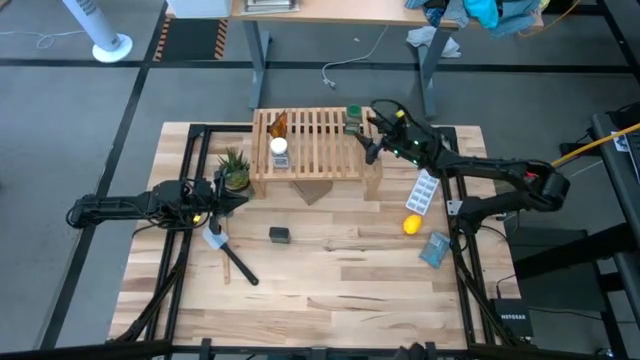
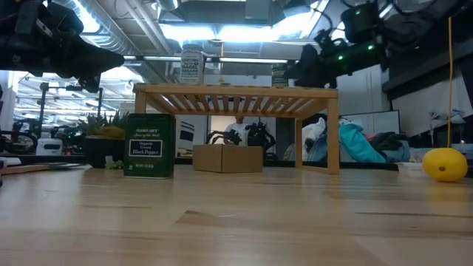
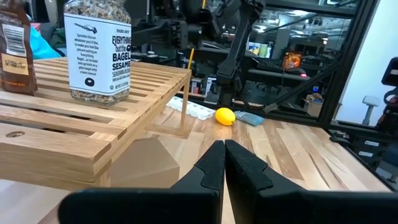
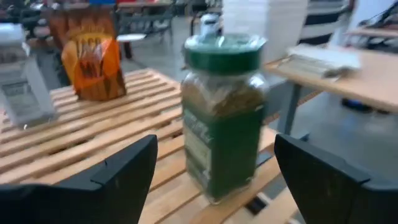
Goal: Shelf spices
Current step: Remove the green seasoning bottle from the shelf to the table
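Spices sit mostly on the shelf [image 1: 308, 143]: the green-lidded jar [image 4: 222, 118] stands upright at its right end, the white-capped jar [image 1: 279, 150] toward the left, and the amber-orange pouch [image 1: 279, 124] just behind that one. The dark tin [image 1: 279, 234] stands on the counter [image 1: 330, 290] in front of the shelf, well apart from it. The right gripper [image 4: 214, 171] hovers at the green-lidded jar, fingers spread wide on either side without touching it. The left gripper [image 3: 224, 163] waits left of the shelf near the potted plant [image 1: 235, 168], fingers pressed together on nothing. A lemon [image 1: 411, 225] lies at the right.
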Available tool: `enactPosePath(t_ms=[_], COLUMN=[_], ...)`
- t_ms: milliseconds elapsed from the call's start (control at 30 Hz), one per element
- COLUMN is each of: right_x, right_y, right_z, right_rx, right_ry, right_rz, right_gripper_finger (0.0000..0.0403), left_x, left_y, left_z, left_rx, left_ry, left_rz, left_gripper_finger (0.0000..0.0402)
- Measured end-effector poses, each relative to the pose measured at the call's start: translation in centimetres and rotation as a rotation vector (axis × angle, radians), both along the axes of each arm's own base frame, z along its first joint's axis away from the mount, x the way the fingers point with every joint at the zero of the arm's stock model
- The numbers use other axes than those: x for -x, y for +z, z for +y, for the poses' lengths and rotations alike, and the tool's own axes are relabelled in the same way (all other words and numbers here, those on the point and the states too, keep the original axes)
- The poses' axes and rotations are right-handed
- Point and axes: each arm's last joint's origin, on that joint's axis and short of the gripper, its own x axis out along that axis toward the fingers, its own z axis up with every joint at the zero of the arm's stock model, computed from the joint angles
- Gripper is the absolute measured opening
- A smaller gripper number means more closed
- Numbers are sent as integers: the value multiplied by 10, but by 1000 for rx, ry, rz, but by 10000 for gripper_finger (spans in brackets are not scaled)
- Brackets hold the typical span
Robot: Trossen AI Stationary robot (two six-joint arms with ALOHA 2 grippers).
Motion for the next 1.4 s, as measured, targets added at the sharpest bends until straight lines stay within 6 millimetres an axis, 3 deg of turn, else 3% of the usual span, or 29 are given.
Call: enactPosePath(t_ms=[500,767,900,1100,1400], right_x=[-44,-49,-49,-49,-54], right_y=[2,-8,-12,-13,-11], right_z=[-33,-38,-38,-37,-27], right_rx=[31,13,-5,-9,-33], right_ry=[9,-24,-30,-29,-3], right_rz=[47,84,112,117,99], right_gripper_finger=[331,329,299,204,202], left_x=[0,0,0,0,0], left_y=[0,0,0,0,0], left_z=[0,0,0,0,0], left_rx=[0,1,9,8,8], left_ry=[0,-1,-1,-1,-1], left_rz=[0,0,-1,-1,-1], left_gripper_finger=[5,5,5,5,5])
